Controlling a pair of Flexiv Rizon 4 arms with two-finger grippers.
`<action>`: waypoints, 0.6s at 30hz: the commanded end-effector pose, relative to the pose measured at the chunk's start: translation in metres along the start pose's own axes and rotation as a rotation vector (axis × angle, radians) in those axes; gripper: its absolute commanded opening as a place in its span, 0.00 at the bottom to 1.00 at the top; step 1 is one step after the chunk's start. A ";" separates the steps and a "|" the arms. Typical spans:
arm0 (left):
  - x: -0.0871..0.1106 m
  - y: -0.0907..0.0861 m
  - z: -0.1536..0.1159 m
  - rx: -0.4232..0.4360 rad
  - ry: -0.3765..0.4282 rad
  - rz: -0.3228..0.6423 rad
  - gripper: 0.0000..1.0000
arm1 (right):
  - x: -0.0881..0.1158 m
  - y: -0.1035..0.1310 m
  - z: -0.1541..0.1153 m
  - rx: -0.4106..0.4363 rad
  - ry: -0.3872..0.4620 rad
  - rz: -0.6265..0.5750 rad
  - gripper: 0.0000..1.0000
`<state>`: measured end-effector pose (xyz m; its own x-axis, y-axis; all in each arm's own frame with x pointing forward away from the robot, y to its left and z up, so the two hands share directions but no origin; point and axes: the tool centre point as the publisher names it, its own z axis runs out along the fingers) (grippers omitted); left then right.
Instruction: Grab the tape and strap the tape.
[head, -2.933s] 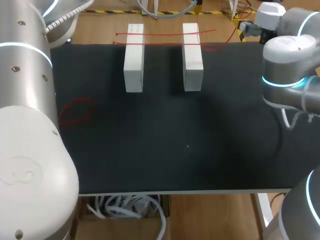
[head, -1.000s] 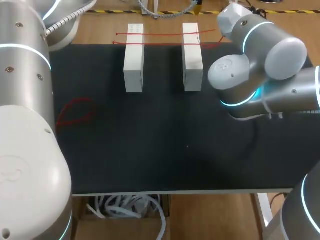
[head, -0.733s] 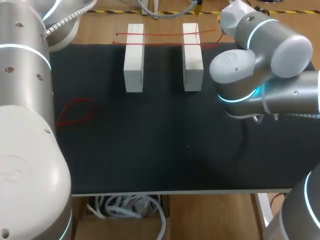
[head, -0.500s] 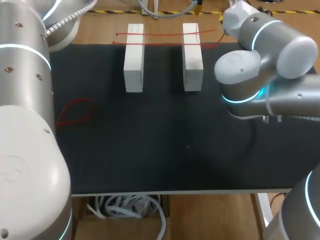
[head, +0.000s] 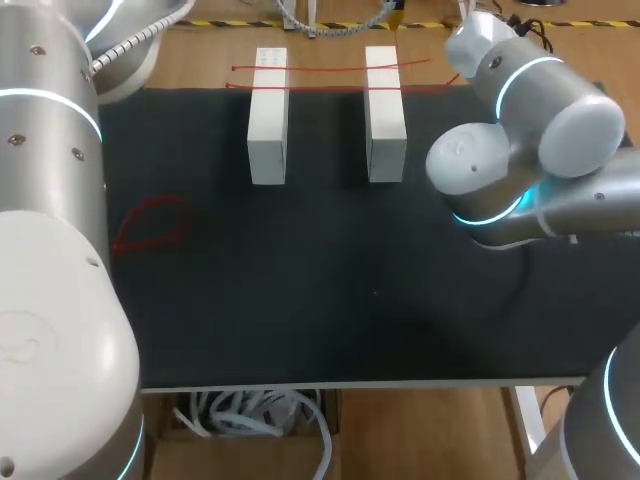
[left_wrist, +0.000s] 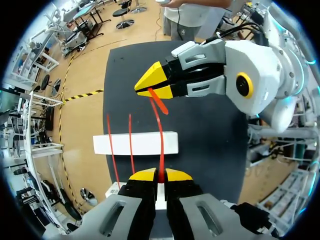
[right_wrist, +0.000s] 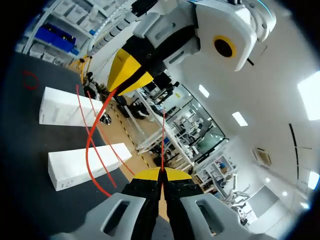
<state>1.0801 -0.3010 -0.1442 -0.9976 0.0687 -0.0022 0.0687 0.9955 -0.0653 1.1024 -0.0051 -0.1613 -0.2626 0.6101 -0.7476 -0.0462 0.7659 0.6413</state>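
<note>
Tape (left_wrist: 161, 155), red, thin: one strand ran from between our left gripper's (left_wrist: 159, 176) tips to our right gripper (left_wrist: 150, 89) just ahead of it. Both claws narrow, each pinched onto the tape. Further strands crossed the near white block (right_wrist: 85, 162) and far white block (right_wrist: 65, 107) ahead of our right gripper. We noted a red loop (head: 150, 222) lying well apart on the black mat (head: 300, 300).

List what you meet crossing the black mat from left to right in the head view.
Red tape loop → left white block → right white block → right arm. The red tape strands span both blocks, so they are left out.
</note>
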 end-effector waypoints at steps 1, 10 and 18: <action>0.000 -0.001 -0.001 -0.005 0.003 -0.001 0.00 | 0.011 0.015 0.004 0.121 -0.090 0.024 0.00; 0.000 -0.001 -0.001 -0.005 0.003 -0.001 0.00 | 0.017 0.014 -0.003 0.221 -0.173 -0.014 0.00; 0.000 -0.001 -0.001 -0.005 0.003 -0.001 0.00 | 0.012 0.014 -0.002 0.236 -0.204 -0.036 0.00</action>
<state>1.0800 -0.3009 -0.1442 -0.9976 0.0685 -0.0024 0.0685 0.9956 -0.0646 1.0931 0.0071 -0.1608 -0.0871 0.5942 -0.7996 0.1014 0.8037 0.5863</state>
